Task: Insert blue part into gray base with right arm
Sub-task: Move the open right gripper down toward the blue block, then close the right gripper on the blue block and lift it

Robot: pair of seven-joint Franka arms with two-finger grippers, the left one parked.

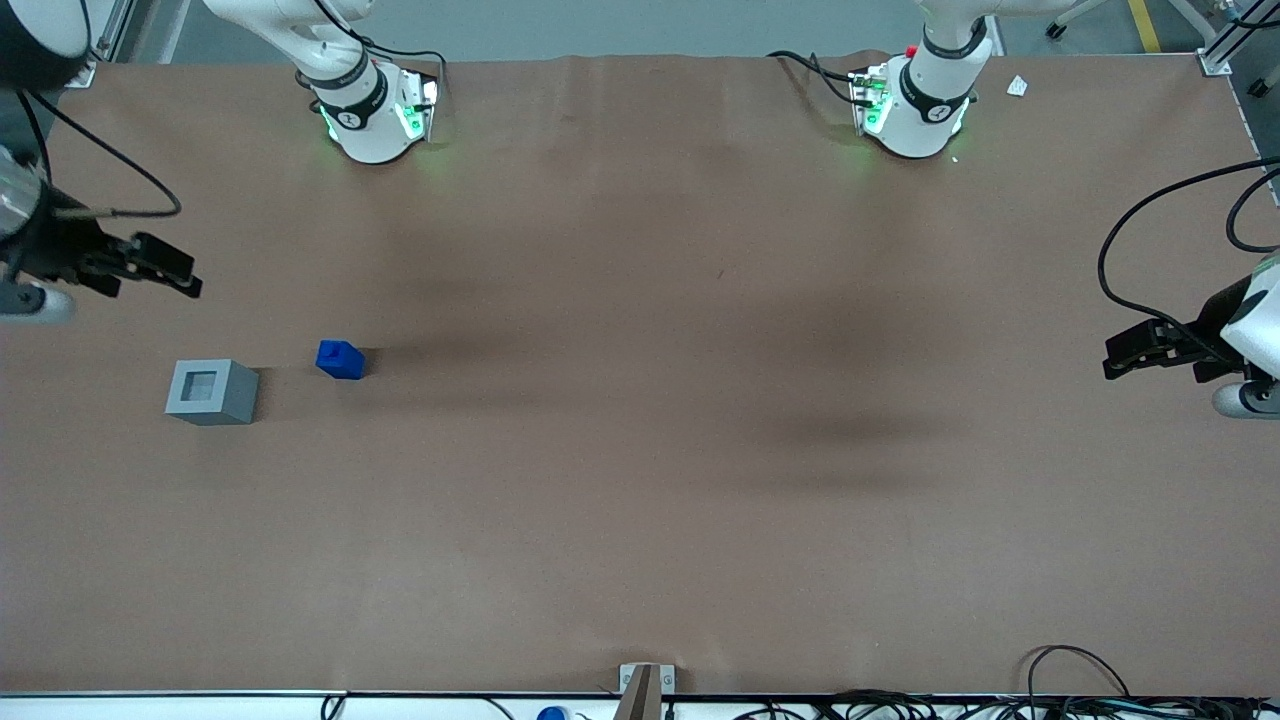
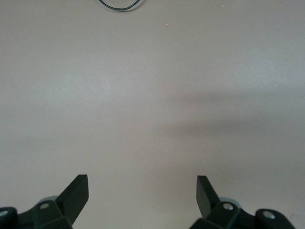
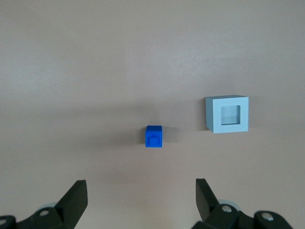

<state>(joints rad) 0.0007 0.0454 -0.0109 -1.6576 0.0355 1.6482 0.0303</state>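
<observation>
The blue part (image 1: 340, 360) stands on the brown table with its narrow stub up; it also shows in the right wrist view (image 3: 153, 137). The gray base (image 1: 211, 391) stands beside it, a little nearer the front camera and closer to the working arm's end of the table, socket facing up; it also shows in the right wrist view (image 3: 227, 114). My right gripper (image 1: 170, 273) hangs high above the table at the working arm's end, farther from the front camera than both parts. It is open and empty (image 3: 141, 191), apart from both.
The two arm bases (image 1: 372, 110) (image 1: 915, 105) stand along the table's edge farthest from the front camera. A small bracket (image 1: 645, 685) sits at the table's front edge. Cables (image 1: 1080, 700) lie along the front edge toward the parked arm's end.
</observation>
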